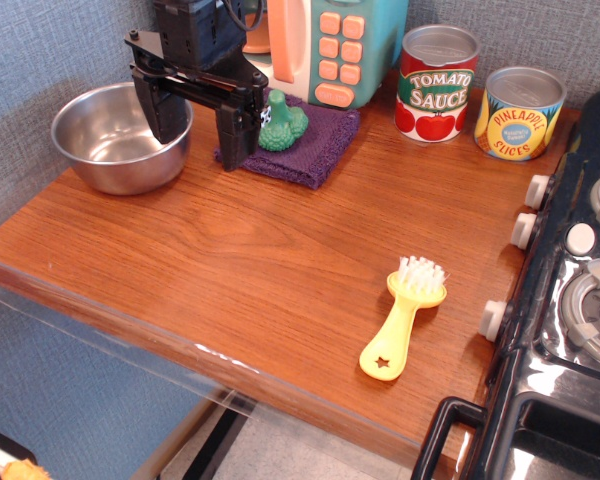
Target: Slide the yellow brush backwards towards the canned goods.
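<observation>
The yellow brush [404, 318] lies flat on the wooden counter near the front right, white bristles facing away, star-holed handle toward the front edge. The canned goods stand at the back right: a red Tomato Sauce can [437, 84] and a shorter yellow-blue Pineapple Slices can [519, 113]. My black gripper [200, 135] hangs at the back left, far from the brush, fingers apart and empty, tips near the counter between the bowl and the purple cloth.
A steel bowl [115, 140] sits at the back left. A purple cloth [310, 145] with a green toy [280, 122] lies behind the gripper. A toy microwave [330, 45] stands at the back. A black toy stove [570, 300] borders the right side.
</observation>
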`<state>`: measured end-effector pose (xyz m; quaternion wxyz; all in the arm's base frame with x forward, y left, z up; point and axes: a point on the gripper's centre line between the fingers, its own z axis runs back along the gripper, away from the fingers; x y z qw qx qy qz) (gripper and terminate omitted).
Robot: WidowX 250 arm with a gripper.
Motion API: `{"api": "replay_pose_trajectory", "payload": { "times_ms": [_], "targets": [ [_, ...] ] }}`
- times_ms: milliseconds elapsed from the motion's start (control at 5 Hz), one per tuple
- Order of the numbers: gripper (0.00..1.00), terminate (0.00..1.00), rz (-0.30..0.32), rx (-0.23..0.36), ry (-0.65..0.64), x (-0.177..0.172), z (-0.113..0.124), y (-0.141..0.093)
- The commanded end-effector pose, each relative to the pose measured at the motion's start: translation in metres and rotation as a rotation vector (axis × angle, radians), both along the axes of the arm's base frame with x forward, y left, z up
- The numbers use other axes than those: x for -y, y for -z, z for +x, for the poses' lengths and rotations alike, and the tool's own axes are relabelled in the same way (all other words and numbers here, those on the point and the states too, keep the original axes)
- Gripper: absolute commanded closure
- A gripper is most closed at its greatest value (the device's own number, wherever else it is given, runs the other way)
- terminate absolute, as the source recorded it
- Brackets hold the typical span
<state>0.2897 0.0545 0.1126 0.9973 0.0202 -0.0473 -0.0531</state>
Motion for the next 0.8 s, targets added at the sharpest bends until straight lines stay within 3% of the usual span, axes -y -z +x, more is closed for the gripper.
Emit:
{"api": "replay_pose_trajectory", "payload": {
  "times_ms": [0, 200, 600],
  "targets": [
    [0.0, 0.0, 0.0, 0.0, 0.0, 0.0, 0.0, 0.0],
    [0.0, 0.0, -0.002, 0.071, 0.044, 0.034, -0.001, 0.002],
    [0.0, 0.0, -0.076, 0.098, 0.154, 0.133, -0.011, 0.029]
  ]
}}
